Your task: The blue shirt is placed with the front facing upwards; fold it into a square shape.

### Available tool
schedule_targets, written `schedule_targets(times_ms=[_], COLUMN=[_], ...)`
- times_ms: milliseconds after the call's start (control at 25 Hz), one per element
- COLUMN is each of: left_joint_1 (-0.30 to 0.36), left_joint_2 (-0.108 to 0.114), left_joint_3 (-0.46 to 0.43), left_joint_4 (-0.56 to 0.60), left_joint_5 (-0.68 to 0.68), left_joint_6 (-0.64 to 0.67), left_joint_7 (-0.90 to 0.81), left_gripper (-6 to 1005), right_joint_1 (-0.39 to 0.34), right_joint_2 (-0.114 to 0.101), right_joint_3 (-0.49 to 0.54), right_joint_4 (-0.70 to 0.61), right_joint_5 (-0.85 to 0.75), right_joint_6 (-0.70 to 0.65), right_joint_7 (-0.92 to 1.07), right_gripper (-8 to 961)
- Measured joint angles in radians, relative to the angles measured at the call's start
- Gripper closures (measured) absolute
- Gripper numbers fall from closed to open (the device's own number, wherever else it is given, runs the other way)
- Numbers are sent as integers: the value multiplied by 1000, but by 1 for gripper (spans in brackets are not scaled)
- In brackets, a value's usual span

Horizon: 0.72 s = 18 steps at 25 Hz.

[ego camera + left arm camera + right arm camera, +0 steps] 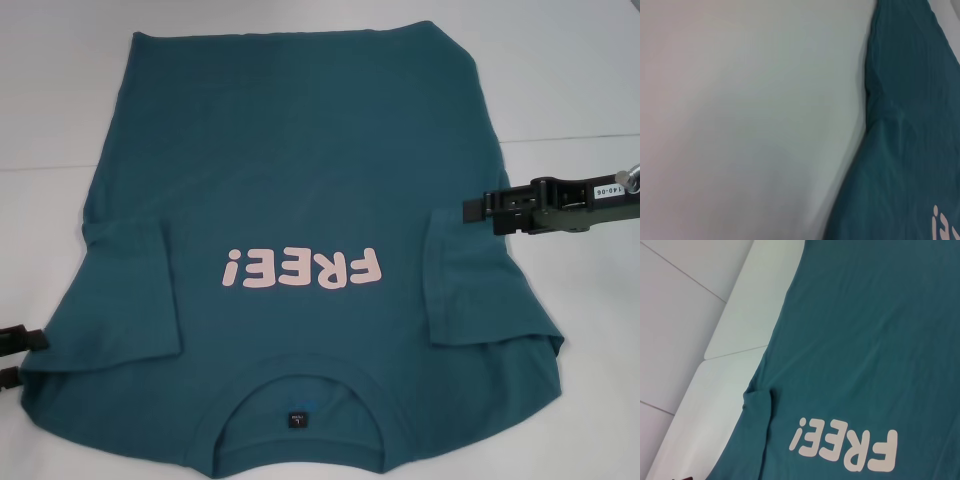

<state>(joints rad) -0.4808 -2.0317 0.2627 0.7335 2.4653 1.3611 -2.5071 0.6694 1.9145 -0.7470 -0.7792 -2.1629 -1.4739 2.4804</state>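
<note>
Lying flat on white table: blue shirt. Right gripper fingers narrow; left gripper fingers unreadable.

Head overhead; wrists close on shirt

I count one blue shirt on one white table. It bears one line of pink lettering, one collar, one neck label and two folded-in sleeves. Two grippers show: the right gripper and the left gripper.
</note>
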Motion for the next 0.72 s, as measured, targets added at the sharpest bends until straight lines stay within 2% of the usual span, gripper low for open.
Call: schedule_targets(times_ms=[720], left_joint_1=[-11], left_joint_2=[3], left_joint_3=[29], left_joint_4=[2], left_joint_5=[9], left_joint_6=[-2], left_joint_7=[-2], left_gripper=[327], right_joint_1=[-5], right_joint_2=[-1], right_joint_3=[0], right_joint_4=[0], right_joint_5=[0], right_joint_6=[7], right_joint_7=[-2], right_gripper=[190])
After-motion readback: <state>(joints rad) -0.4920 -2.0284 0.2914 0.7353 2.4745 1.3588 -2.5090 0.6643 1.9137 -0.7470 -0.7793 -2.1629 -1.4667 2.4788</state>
